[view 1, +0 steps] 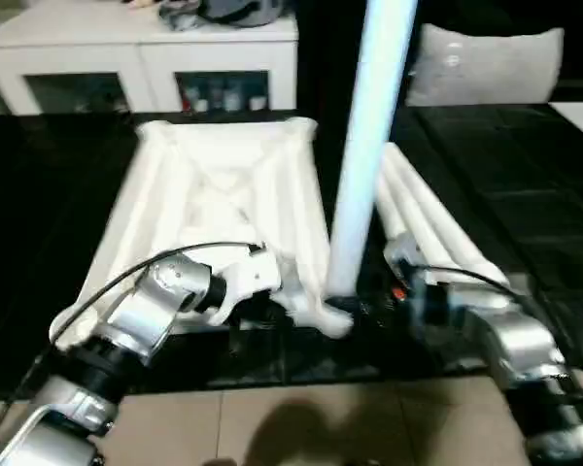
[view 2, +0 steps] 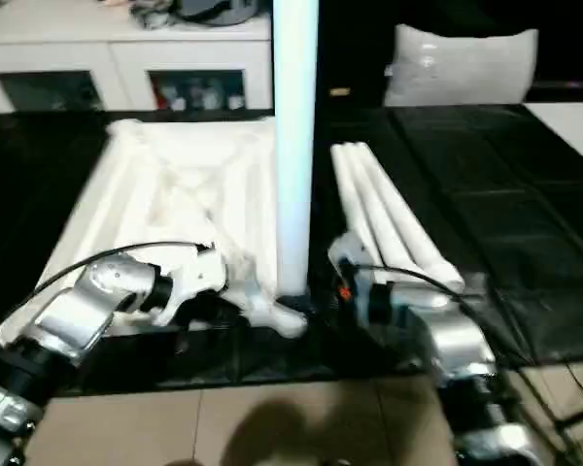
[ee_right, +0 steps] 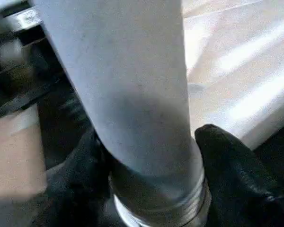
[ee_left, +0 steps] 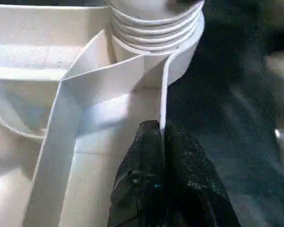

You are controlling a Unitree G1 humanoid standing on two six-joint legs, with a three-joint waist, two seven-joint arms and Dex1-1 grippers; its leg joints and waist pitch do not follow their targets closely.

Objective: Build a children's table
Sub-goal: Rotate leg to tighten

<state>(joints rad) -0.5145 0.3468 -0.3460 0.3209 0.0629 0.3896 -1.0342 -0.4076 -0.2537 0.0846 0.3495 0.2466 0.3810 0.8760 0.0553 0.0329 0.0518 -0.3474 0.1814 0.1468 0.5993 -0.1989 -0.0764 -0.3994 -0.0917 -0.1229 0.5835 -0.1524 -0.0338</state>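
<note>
The top (view 1: pixel 223 204) lies ribbed side up on the black bench (view 1: pixel 505 194). One leg (view 1: pixel 369 146) stands upright in its near right corner socket (ee_left: pixel 156 42). The right gripper (ee_right: pixel 151 189) grasps that leg's base. The left gripper (ee_left: pixel 161 156), jaws clenched, pinches the top's rim beside the socket. Three legs (view 2: pixel 384 218) lie just right of the top.

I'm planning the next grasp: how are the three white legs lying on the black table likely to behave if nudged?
The spare legs are smooth round tubes lying side by side, so a sideways push would probably roll them. They look hollow plastic, likely light for their length, and stiff rather than floppy. Their taper suggests they would curve as they roll across the black work table.
</note>
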